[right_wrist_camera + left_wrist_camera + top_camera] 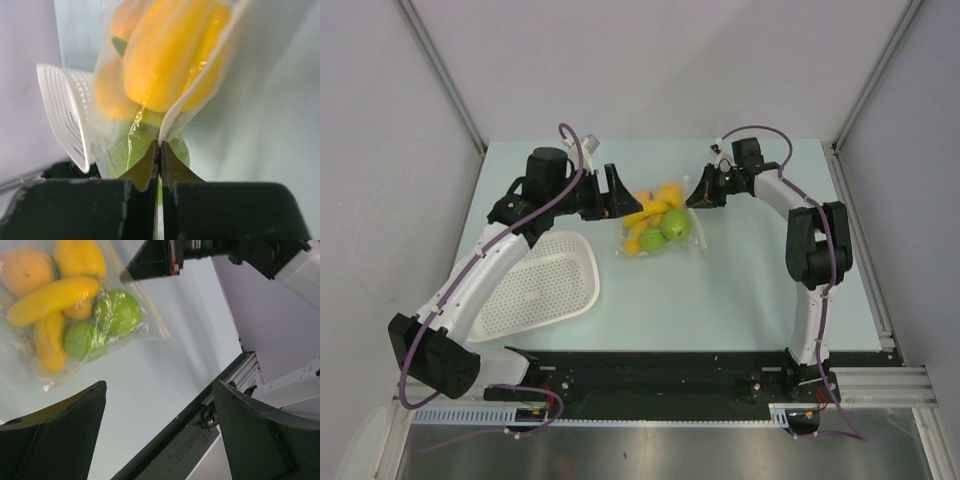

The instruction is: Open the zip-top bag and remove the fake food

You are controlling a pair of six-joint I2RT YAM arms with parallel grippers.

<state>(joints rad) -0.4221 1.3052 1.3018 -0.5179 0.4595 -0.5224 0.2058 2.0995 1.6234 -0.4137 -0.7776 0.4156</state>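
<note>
The zip-top bag (pixel 656 243) lies in the middle of the table, clear and crinkled. Inside it is the fake food (pixel 673 226): green apples, yellow bananas and orange pieces. My right gripper (pixel 696 194) is at the bag's far right corner. In the right wrist view it (pixel 160 146) is shut on the bag's edge (pixel 196 94), with a yellow fruit (pixel 170 55) just beyond. My left gripper (pixel 617 195) stands open at the bag's far left side. From the left wrist, its fingers (pixel 75 425) are wide apart with bare table between them, and the bag (pixel 146 326) and fruit (pixel 52 300) lie ahead.
A white perforated basket (pixel 545 285) sits to the left of the bag, under the left arm, and shows at the left of the right wrist view (pixel 65 110). The black rail (pixel 660 375) runs along the table's near edge. Grey walls close in the back and sides.
</note>
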